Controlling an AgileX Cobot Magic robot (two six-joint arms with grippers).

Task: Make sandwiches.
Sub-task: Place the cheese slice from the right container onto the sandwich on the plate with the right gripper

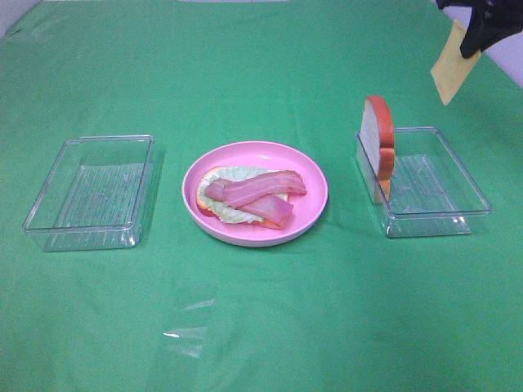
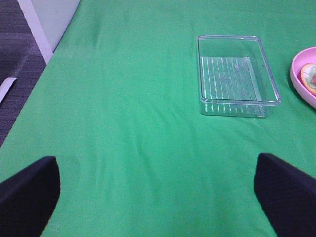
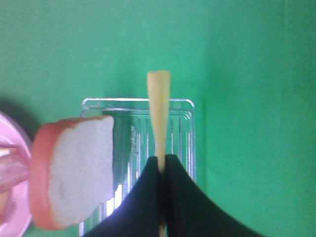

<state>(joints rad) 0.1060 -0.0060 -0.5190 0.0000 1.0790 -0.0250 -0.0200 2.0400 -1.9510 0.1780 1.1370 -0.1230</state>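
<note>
On the pink plate lies a bread slice under a pale green lettuce leaf with pink-red bacon strips on top. A second bread slice stands on edge in the right clear tray. My right gripper is shut on the yellow cheese square, holding it high above and behind that tray; the right wrist view shows the cheese edge-on between the shut fingers, beside the bread. My left gripper is open over bare cloth, holding nothing.
An empty clear tray sits left of the plate, also seen as the tray in the left wrist view. The table's left edge drops off to the floor. Green cloth covers the table.
</note>
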